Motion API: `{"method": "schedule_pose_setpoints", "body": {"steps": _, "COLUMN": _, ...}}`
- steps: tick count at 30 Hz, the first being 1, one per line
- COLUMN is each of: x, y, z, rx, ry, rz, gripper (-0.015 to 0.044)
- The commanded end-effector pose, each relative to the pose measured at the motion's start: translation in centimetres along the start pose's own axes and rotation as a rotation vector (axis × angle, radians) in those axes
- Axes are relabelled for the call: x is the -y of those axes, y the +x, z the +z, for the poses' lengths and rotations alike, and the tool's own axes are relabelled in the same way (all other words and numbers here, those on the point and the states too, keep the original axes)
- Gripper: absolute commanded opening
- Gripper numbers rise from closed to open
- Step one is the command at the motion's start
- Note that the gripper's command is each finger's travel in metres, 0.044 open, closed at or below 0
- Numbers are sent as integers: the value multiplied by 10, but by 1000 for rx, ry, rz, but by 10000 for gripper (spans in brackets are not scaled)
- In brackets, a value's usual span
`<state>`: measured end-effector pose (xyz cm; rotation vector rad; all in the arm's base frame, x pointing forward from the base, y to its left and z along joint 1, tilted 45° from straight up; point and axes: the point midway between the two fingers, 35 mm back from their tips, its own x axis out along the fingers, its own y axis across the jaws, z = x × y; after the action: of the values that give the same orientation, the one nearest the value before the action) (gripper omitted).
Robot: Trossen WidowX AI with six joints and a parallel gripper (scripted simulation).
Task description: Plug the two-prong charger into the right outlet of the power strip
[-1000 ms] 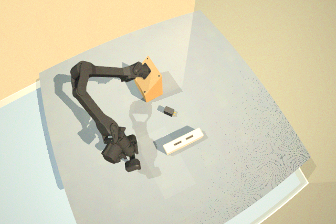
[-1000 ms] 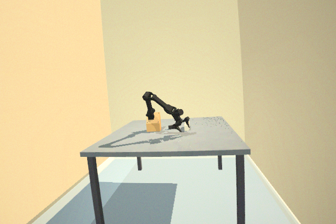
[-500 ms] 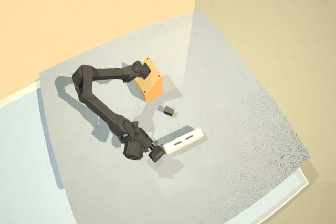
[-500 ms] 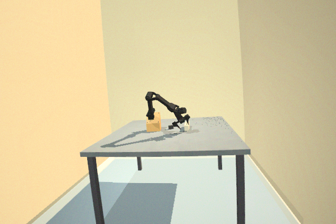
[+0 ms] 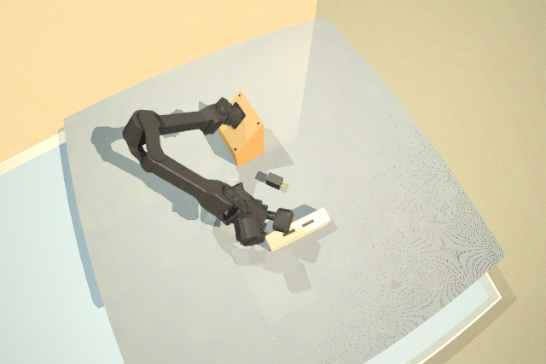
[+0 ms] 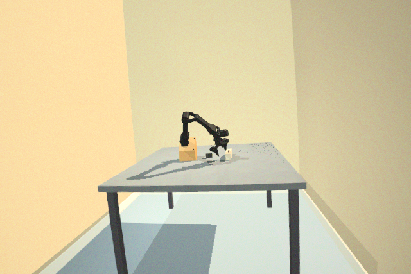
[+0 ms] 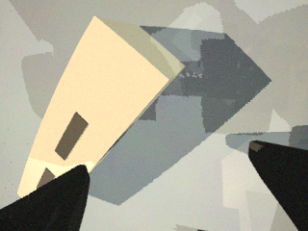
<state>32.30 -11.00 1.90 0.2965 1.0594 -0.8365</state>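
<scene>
gripper (image 5: pixel 274 223) gapes empty above power strip (image 5: pixel 308 225).

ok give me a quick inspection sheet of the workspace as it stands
surface: grey table, shadows of the arm across it
job's things: charger lies on its side, prongs not in any outlet; power strip lies flat, both outlets unfilled
clutter: nothing seen
grippers: pincer open and holding nothing, above the near end of the power strip
cables: nothing seen
surroundings: orange block under the arm's base, plain walls, pale floor
</scene>
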Motion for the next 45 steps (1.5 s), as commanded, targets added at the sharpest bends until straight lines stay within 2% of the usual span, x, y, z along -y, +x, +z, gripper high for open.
{"method": "schedule_pose_setpoints", "body": {"steps": 1, "x": -2, "y": 1, "z": -16, "rx": -27, "ry": -113, "rz": -37, "gripper": 440}}
{"method": "schedule_pose_setpoints", "body": {"steps": 37, "x": 7, "y": -11, "z": -144, "rx": -253, "ry": -1293, "rz": -354, "gripper": 440}}
{"method": "schedule_pose_setpoints", "body": {"steps": 45, "x": 11, "y": -14, "z": -152, "rx": -272, "ry": -1410, "rz": -391, "gripper": 440}}
